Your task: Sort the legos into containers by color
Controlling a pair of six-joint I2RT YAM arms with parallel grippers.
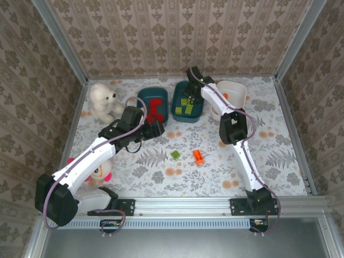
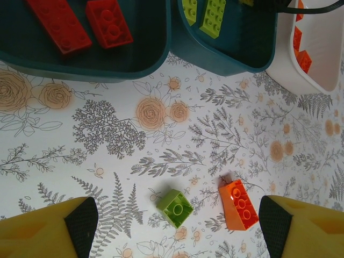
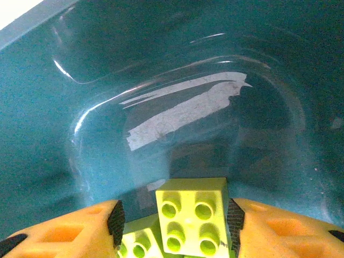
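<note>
My left gripper (image 1: 156, 129) (image 2: 177, 226) hangs open over the floral table, empty. Below it lie a loose light green lego (image 2: 174, 207) (image 1: 176, 155) and an orange lego (image 2: 239, 204) (image 1: 198, 156). The left teal tub (image 1: 144, 97) (image 2: 107, 67) holds red legos (image 1: 157, 109) (image 2: 110, 22). My right gripper (image 1: 189, 90) (image 3: 174, 217) reaches into the middle teal tub (image 1: 177, 112) (image 3: 161, 80). It is open around a green lego (image 3: 196, 212), which touches the right pad with a gap on the left. Another green lego (image 3: 137, 242) lies under it. The white tub (image 1: 239, 88) (image 2: 317, 64) holds orange legos (image 2: 301, 54).
A white teddy bear (image 1: 102, 102) sits at the back left beside the left teal tub. A pink-and-white plush doll (image 1: 99, 171) lies under the left arm near the front left. Patterned walls close in the table, and a metal rail (image 1: 183, 204) runs along the near edge.
</note>
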